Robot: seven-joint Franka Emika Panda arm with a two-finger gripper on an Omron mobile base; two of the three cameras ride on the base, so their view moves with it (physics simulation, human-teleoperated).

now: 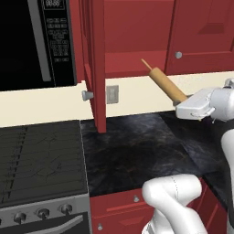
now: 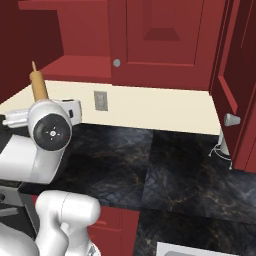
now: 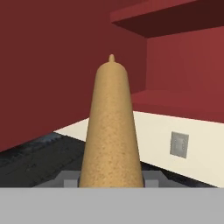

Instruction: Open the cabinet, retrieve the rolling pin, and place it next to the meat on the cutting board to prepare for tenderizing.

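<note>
1. The rolling pin [image 1: 164,83] is riding in my gripper [image 1: 183,101], clear of the open cabinet [image 1: 93,64] and pointing up and away over the dark counter [image 1: 137,151], with its far handle tip aimed back at the cabinet shelf.
2. I am seeing the fingers closed narrowly on the pin's near end; in the hand view the tan barrel [image 3: 113,131] is rising straight out from between the finger tips, so I am holding it by one end, not by the middle.
3. I am judging it as stiff, smooth turned wood, fairly light but long, so an end grip is letting its weight lever against the pads and it may be prone to swivelling or slipping.
4. For a firmer hold I would be taking it at mid-barrel, across the round; as it stands I am planning slow, level moves.
5. I am not finding the board or the meat from here, and the exact contact of the pads is hidden behind the hand, so I cannot vouch for how deep the grip sits.
</note>
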